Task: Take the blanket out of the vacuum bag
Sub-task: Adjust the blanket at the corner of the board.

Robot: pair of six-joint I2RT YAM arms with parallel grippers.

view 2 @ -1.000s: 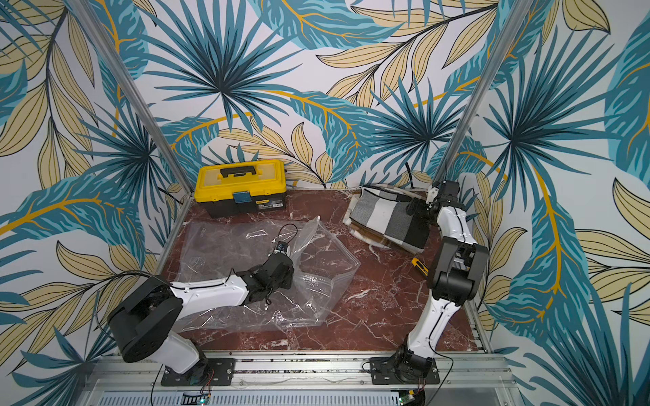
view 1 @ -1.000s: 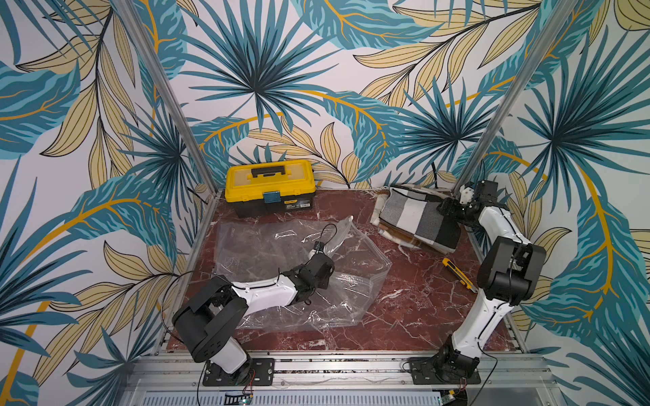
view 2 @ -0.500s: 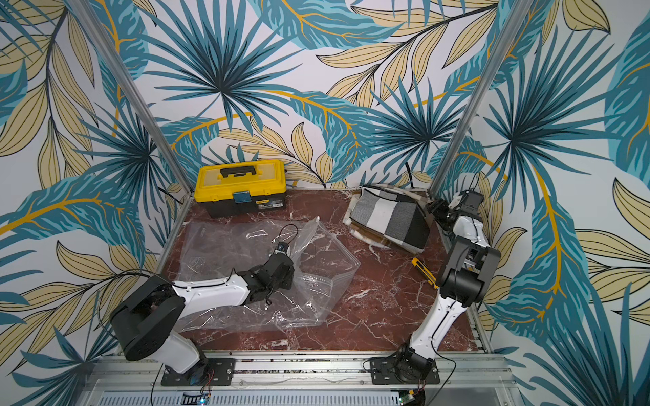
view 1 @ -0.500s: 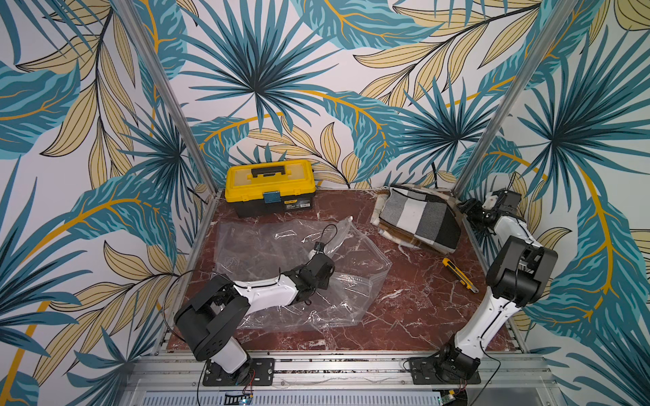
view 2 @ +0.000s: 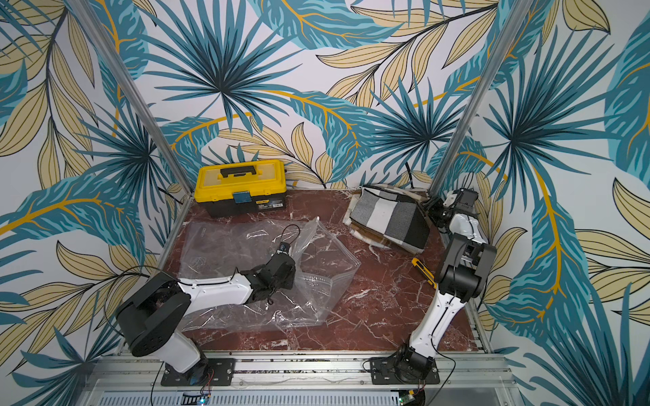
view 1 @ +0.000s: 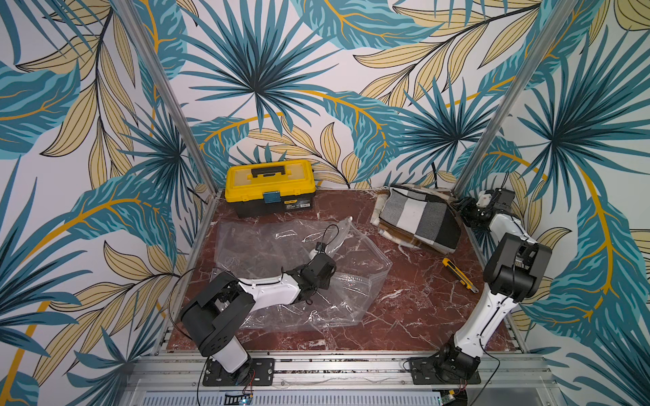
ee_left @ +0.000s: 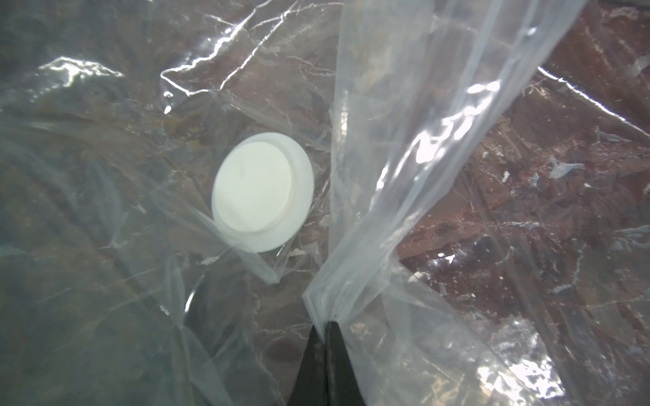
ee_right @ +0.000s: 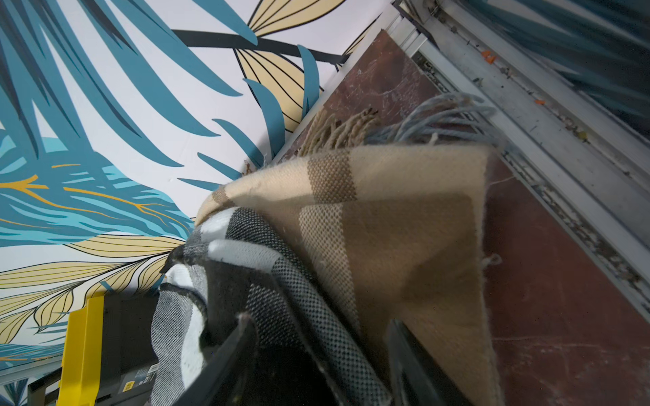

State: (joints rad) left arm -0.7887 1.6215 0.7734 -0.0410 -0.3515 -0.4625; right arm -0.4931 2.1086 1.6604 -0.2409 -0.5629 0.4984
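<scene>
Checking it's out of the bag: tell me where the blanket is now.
In both top views the blanket lies folded in the table's far right corner, outside the bag, with the right gripper beside its right edge and the knife in front.

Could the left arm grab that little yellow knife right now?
Probably not: the left gripper is shut on the vacuum bag, and the knife lies across the table beside the right arm.

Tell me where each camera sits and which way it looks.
Top views: high behind the arms' bases, looking down on the table; left arm and right arm show.
Left wrist: close over bag and valve; tips of left gripper show.
Right wrist: low, facing blanket and toolbox; fingers of right gripper show.
Shared: top views and right wrist both see blanket, toolbox.
</scene>
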